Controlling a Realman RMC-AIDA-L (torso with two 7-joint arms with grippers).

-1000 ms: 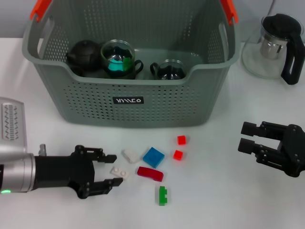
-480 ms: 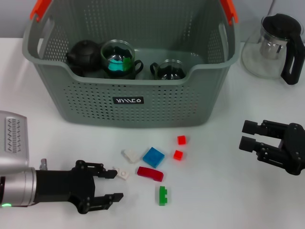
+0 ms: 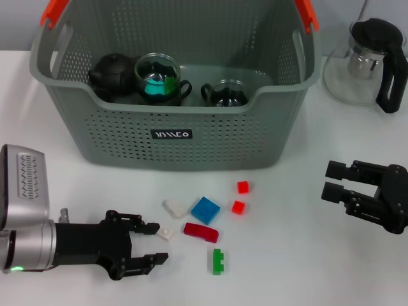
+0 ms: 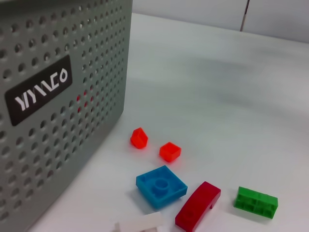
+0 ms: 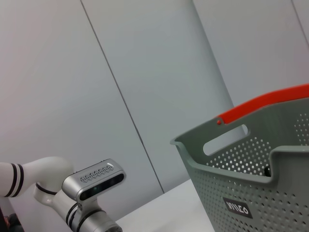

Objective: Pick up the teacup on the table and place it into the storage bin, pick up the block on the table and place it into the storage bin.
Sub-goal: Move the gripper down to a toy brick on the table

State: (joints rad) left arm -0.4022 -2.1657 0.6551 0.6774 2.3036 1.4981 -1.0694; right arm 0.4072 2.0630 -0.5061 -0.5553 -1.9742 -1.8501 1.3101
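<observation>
1. Reaching low across the table [image 3: 76, 185], the left gripper [image 3: 152, 243] sits at the lower left of the head view with its jaws spread and nothing between them.
2. Just off its upper fingertip lies a white block [image 3: 166, 233], close to touching; whether they meet cannot be told.
3. Beyond that, toward the frame's centre, lie a second white block [image 3: 174, 207], a blue block [image 3: 205, 210], a dark red block [image 3: 201, 232], a green block [image 3: 218, 261] and two small red blocks [image 3: 238, 206].
4. The bin [image 3: 172, 137] fills the upper middle of the frame, with two glass cups [image 3: 157, 79] and a black teapot [image 3: 113, 73] already inside, one cup holding something green.
5. The block step looks to be in hand: the next move would call for centring the spread jaws on the nearest white block, then closing and lifting toward the bin.
6. The right gripper [image 3: 333, 181] hangs parked at the right edge, jaws apart and empty, below a glass kettle [image 3: 366, 60] in the upper right corner.
</observation>
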